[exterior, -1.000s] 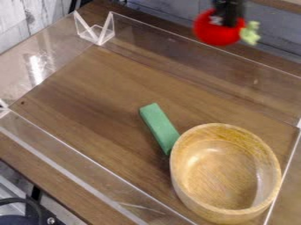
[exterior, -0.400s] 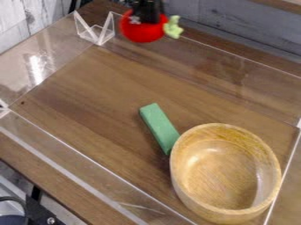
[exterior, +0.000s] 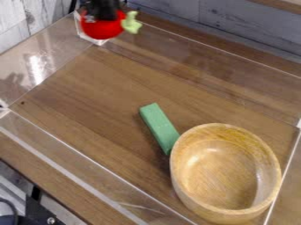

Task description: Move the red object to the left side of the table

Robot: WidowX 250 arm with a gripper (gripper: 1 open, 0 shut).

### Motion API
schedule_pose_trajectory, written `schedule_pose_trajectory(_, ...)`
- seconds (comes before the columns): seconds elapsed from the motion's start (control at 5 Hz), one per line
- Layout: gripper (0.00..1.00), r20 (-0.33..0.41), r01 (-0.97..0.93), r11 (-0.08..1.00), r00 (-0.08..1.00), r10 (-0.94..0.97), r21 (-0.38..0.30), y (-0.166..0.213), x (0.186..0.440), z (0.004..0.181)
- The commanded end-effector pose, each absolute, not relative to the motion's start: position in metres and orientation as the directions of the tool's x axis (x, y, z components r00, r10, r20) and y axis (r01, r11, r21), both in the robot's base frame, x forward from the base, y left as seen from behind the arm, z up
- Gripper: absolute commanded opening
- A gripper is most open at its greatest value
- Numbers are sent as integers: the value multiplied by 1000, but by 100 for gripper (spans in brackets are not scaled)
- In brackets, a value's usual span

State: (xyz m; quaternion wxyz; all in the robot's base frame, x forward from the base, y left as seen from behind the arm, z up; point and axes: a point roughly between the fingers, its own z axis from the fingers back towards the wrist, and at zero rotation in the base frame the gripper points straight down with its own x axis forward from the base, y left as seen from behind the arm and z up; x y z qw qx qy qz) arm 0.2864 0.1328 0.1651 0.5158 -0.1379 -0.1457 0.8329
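The red object, a small round bright-red toy fruit with a green leaf tip pointing right, hangs in the air over the far left corner of the table. My gripper comes down from the top edge and is shut on the red object from above; only its dark lower fingers show, the rest is cut off by the frame. The fruit is clear of the tabletop.
A green rectangular block lies near the middle, touching the rim of a large wooden bowl at the front right. Low clear acrylic walls border the tabletop, with a folded clear piece in the far left corner behind the fruit.
My gripper has carried the red object leftward along the far edge, from the upper right to the far left corner. The block and bowl have not moved.
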Motion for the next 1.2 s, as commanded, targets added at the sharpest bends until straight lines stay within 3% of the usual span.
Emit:
schedule_pose_trajectory(0.0,0,-73,-782,-467,-483,873,-413,168,280,159)
schedule_pose_trajectory(0.2,0,-86,-787,-468,-476,875,-402,188,270,155)
schedule_pose_trajectory(0.8,0,-155,-775,-502,-482,863,-384,215,251,177)
schedule_pose_trajectory(1.0,0,-172,-720,-587,-568,805,-370,215,249,169)
